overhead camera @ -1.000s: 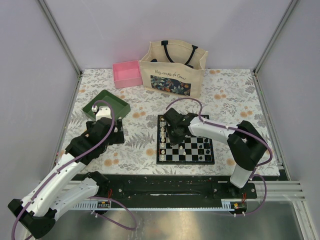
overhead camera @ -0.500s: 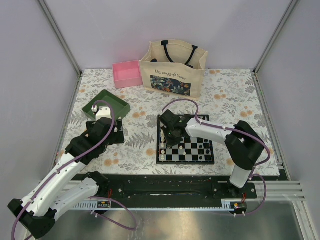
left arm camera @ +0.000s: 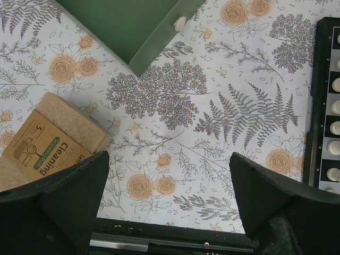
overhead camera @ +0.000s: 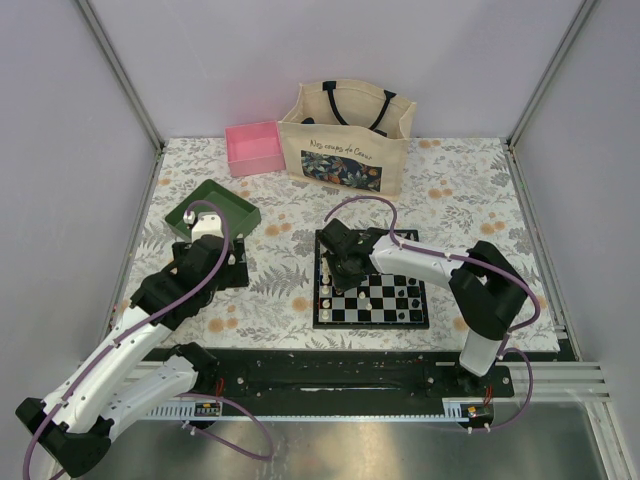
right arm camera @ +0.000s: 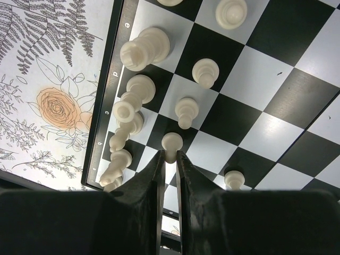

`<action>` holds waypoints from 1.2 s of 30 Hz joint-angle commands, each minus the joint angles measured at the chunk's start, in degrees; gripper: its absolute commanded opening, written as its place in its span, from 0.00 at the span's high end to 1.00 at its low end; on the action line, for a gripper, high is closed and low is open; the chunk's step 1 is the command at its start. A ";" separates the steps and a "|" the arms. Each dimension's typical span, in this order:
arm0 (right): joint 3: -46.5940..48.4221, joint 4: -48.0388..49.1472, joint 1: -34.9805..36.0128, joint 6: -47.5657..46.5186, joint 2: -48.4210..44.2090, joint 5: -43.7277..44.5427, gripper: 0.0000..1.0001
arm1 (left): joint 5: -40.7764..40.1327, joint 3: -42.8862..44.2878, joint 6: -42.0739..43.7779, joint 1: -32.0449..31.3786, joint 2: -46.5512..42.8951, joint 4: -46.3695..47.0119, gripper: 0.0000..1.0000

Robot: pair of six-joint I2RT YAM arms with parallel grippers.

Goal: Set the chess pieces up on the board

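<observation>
The board (overhead camera: 372, 322) lies mid-table. Cream-white chess pieces (overhead camera: 327, 287) line its left columns and black ones (overhead camera: 406, 293) stand on its right. My right gripper (overhead camera: 341, 271) is low over the board's left part. In the right wrist view it (right arm camera: 170, 157) is shut on a cream-white pawn (right arm camera: 171, 142), held by its stem in the second column, between other white pawns (right arm camera: 186, 110). Taller white pieces (right arm camera: 142, 49) fill the edge column. My left gripper (left arm camera: 167, 196) is open and empty over the floral cloth, left of the board (left arm camera: 320, 106).
A green tray (overhead camera: 212, 208) sits at the left, with a small cream object (left arm camera: 179, 23) at its wall. A packed sponge (left arm camera: 42, 149) lies by my left finger. A pink box (overhead camera: 255, 147) and a tote bag (overhead camera: 345, 135) stand at the back.
My right gripper has barely moved over the board. The left arm has not moved.
</observation>
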 commanded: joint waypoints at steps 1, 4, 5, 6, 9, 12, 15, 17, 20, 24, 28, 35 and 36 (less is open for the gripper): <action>2.07 -0.78 0.35 -0.85 -0.13 0.73 0.80 | -0.52 1.30 -0.29 0.25 -0.35 1.53 0.01; 2.41 -0.87 0.35 -0.85 0.30 0.29 0.78 | -0.52 1.30 -0.29 0.25 -0.35 1.44 0.01; 2.50 -0.96 0.35 -0.85 0.31 0.29 0.77 | -0.43 1.30 -0.20 0.25 -0.35 1.53 0.01; 2.59 -0.96 0.35 -0.85 0.31 0.37 0.75 | -0.43 1.22 -0.20 0.25 -0.35 1.44 0.01; 2.50 -0.61 0.35 -0.76 -0.31 0.29 0.70 | -0.35 1.30 -0.20 0.33 -0.27 1.44 0.01; 2.86 -0.87 0.35 -0.94 -0.66 0.38 0.67 | -0.43 1.30 -0.20 0.25 -0.35 1.44 0.01; 3.12 -1.66 0.35 -1.12 -1.97 1.42 0.65 | -0.52 1.22 -0.29 0.25 -0.61 1.44 0.01; 2.68 -2.37 0.35 -1.29 -3.64 2.83 0.64 | -0.61 1.22 -0.29 0.25 -0.53 1.53 0.01; 0.67 -2.90 0.26 -1.38 -6.89 5.20 0.63 | -0.61 1.30 -0.38 0.25 -0.61 1.44 0.01; -3.29 -3.33 -0.35 -0.85 -10.85 7.14 0.62 | -0.52 1.30 -0.29 0.25 -0.61 1.44 0.01; -5.58 -3.86 -1.94 -0.41 -11.91 6.36 0.61 | -0.43 1.30 -0.38 0.25 -0.79 1.44 0.01; -6.81 -3.51 -2.38 -0.24 -10.51 4.60 0.61 | -0.43 1.30 -0.29 0.25 -0.79 1.44 0.01; -6.90 -3.34 -2.38 -0.24 -10.16 4.59 0.61 | -0.43 1.30 -0.29 0.25 -0.70 1.44 0.01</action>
